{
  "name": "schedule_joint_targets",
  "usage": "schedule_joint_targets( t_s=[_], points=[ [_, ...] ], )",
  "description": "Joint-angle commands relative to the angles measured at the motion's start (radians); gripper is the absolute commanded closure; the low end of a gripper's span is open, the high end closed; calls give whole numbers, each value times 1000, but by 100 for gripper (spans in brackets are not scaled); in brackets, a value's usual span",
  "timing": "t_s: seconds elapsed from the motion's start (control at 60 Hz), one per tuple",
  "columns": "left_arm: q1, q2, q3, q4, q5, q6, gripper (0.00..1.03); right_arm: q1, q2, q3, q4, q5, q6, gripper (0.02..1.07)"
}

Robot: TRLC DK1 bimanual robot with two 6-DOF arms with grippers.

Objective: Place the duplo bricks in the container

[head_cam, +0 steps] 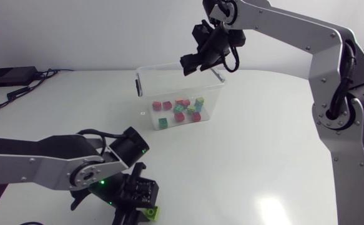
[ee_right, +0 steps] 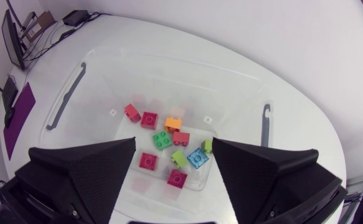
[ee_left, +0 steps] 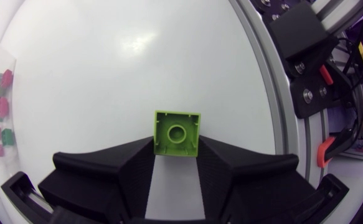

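Note:
A lime green duplo brick [ee_left: 177,132] lies on the white table near its front edge, hollow side up. My left gripper [ee_left: 176,149] is shut on it, one finger pressing on each side. In the head view the same brick [head_cam: 149,214] peeks out under the left gripper [head_cam: 143,203]. A clear plastic container [head_cam: 149,115] stands at the back middle, with several red, green, pink, orange and blue bricks [head_cam: 182,111] on its floor. My right gripper [head_cam: 197,62] hangs open above it, with nothing between its fingers. From the right wrist view the right gripper [ee_right: 174,149] looks down at a slant on the bricks [ee_right: 169,140] inside the container [ee_right: 169,62].
A black box with cables [head_cam: 7,76] sits at the table's far left back. The container has black clip handles [ee_right: 66,96] on its two short sides. The table's rounded edge [ee_left: 265,93] runs close beside the left gripper.

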Motion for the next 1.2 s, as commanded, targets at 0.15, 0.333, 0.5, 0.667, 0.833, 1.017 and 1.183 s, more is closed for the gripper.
schedule_joint_targets(
  t_s=[0.15,0.333,0.5,0.667,0.833,1.017,1.183],
  points=[
    [127,-141,65,-116,17,54,100,17,-129,-61,-61,12,12,9],
    [220,-185,159,-177,22,86,100,28,-284,-251,-33,21,3,9],
    [300,-182,274,-174,54,83,100,45,-421,-452,7,40,-16,9],
    [346,-112,412,-124,74,15,100,71,-519,-630,45,57,-25,9],
    [360,-4,541,-35,79,-89,100,102,-591,-781,77,58,-25,9],
    [368,106,650,50,79,-166,100,141,-671,-939,129,84,-22,9],
    [397,233,802,106,74,-239,100,171,-744,-1064,154,93,-22,9]
  ],
)
